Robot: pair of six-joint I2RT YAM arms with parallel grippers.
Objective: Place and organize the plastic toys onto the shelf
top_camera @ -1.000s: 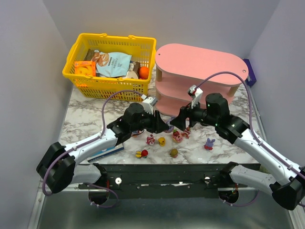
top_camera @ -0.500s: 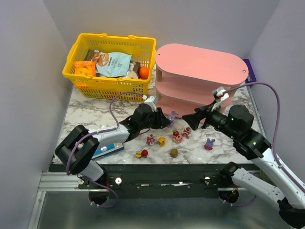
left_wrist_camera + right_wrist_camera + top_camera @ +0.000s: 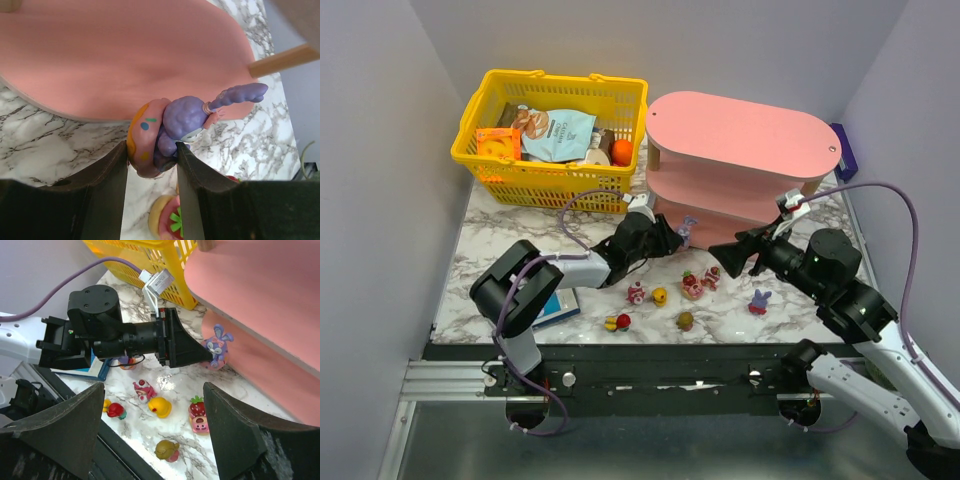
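Holding one toy at the shelf: left gripper (image 3: pixel 151 150) has its jaws clamped on a small purple long-eared plastic figurine with a pink-and-orange base (image 3: pixel 172 122). It sits at the front lip of the bottom tier of the pink three-tier oval-ended shelf with light wooden posts (image 3: pixel 740 128), centre of the top view. Cannot tell whether the toy touches the board; I judge it not yet released

Right gripper (image 3: pixel 722 256): jaws wide apart, nothing between them, hovering right of centre just in front of the shelf, above the loose toys

Progress, my reading: early. No toy shows on the top tier; the lower tiers are mostly hidden from above. At least seven pieces lie on the tabletop, lower middle of the top view:
- pink-and-red figurine (image 3: pixel 636 293)
- yellow figurine (image 3: pixel 660 296)
- pink strawberry-topped figurine (image 3: pixel 693 287)
- small red figurine (image 3: pixel 711 277)
- purple-and-pink eared figurine (image 3: pixel 759 300)
- red-and-yellow figurine (image 3: pixel 616 322)
- brownish figurine (image 3: pixel 686 321)

Left to do: release this one, then carry the rest across and tidy them

Surface: white marble-patterned tabletop with grey veins (image 3: pixel 500 245), glossy, with a black rail (image 3: pixel 670 365) along the bottom edge. Yellow mesh plastic shopping basket (image 3: pixel 560 78) upper left, with snack packets (image 3: pixel 558 132) inside. Flat blue rectangular box (image 3: pixel 552 308) lower left, partly under the left arm

Room: plain pale grey walls (image 3: pixel 380 150) on three sides
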